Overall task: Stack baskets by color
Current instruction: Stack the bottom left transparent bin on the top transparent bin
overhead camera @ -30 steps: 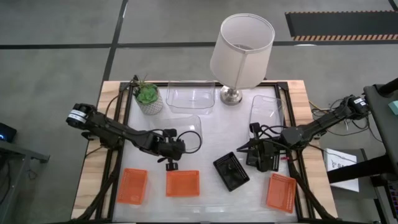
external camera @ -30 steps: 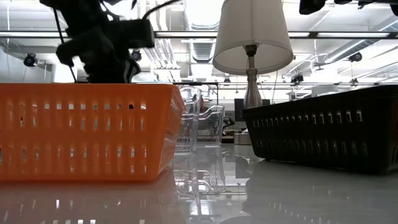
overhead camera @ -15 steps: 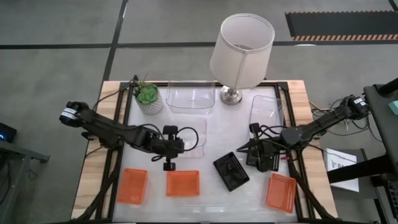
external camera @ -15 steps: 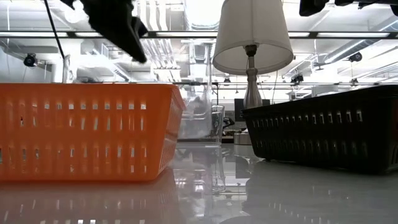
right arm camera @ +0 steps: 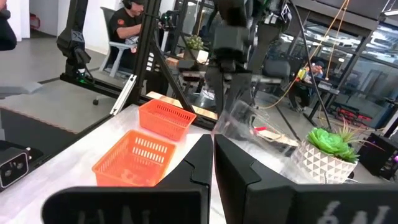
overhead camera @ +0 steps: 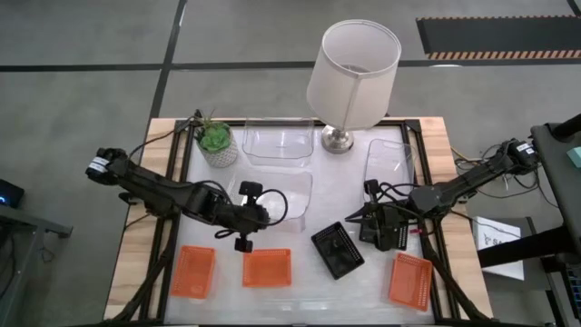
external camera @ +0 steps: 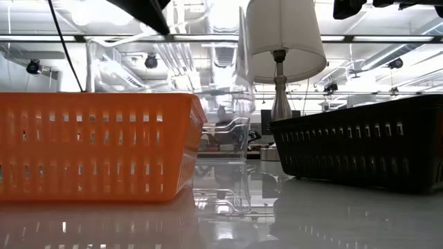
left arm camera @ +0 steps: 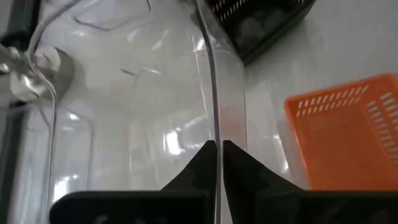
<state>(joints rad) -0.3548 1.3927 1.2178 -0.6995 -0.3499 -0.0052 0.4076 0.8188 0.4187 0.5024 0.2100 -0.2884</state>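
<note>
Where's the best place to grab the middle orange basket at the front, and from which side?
On the orange basket, pinch a long wall from straight above: it sits upright, mouth up, with thin mesh walls, and stands apart from its neighbours.

Grey floor (overhead camera: 91,36), striped mat (overhead camera: 497,36), ceiling lights (external camera: 149,61).

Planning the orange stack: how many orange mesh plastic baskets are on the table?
3 orange mesh plastic baskets: front-left basket, front-middle basket beside it, front-right basket near the corner. None looks hidden.
</note>
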